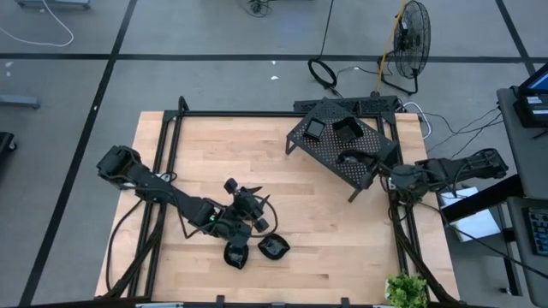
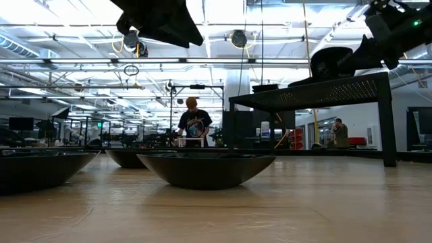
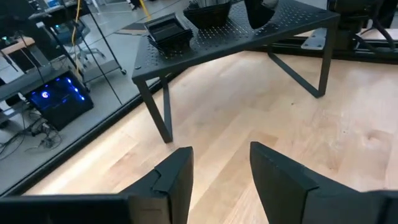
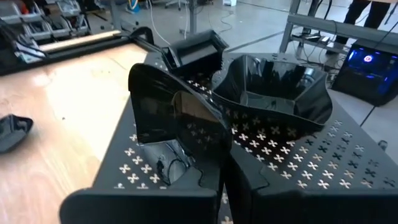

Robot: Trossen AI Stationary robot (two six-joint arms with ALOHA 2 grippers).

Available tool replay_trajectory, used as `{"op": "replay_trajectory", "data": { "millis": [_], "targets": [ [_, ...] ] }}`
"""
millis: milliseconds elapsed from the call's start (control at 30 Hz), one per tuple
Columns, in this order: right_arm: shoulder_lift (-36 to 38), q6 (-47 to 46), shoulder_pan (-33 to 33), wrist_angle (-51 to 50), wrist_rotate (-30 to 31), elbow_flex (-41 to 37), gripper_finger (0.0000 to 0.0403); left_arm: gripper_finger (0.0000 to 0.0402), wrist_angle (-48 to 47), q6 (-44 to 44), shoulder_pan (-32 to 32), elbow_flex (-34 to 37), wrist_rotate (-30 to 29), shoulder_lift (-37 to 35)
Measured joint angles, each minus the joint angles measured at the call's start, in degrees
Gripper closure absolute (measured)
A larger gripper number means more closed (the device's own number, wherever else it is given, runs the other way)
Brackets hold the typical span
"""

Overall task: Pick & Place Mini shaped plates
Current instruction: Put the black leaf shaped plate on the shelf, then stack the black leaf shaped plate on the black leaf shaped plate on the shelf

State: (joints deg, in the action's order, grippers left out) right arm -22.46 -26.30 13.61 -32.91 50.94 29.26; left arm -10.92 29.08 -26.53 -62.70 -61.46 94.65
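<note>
Rack (image 1: 342, 145) — two plates (image 1: 346, 130).

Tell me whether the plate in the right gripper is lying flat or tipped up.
Tipped up. The right gripper is shut on the plate, which stands on edge above the rack.

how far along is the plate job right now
Done: two plates sit on the rack, a square one and a larger one. In hand: the right gripper is shut on a third plate over the rack. Left: at least two plates lie on the table near the left gripper, which holds nothing.
</note>
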Motion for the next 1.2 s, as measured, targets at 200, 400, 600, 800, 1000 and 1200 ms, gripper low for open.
{"op": "replay_trajectory", "data": {
  "millis": [200,400,600,800,1000,1200],
  "targets": [
    [0.02,0.54,0.0,-1.7,-1.19,0.0,0.0374,0.0235,-0.44,-0.01,0.2,0.0,0.05,0.0],
    [0.06,2.54,0.0,-1.64,-3.28,0.0,0.0314,0.023,-1.56,1.08,0.2,0.0,0.07,0.0],
    [1.78,5.72,0.01,-0.73,-3.07,0.0,0.0262,0.0229,-2.41,1.52,0.2,0.0,0.5,0.0],
    [5.3,13.22,0.02,7.01,-3.0,0.0,0.0242,0.0229,-4.02,3.2,0.2,0.0,1.56,0.0],
    [7.37,22.7,0.0,17.52,-2.99,0.0,0.0243,0.0229,-4.06,3.19,0.2,0.0,2.08,0.0],
    [5.61,25.57,0.0,22.86,-15.56,-0.44,0.0244,0.0229,-8.79,6.65,0.2,0.0,4.96,0.0]
  ]
}}
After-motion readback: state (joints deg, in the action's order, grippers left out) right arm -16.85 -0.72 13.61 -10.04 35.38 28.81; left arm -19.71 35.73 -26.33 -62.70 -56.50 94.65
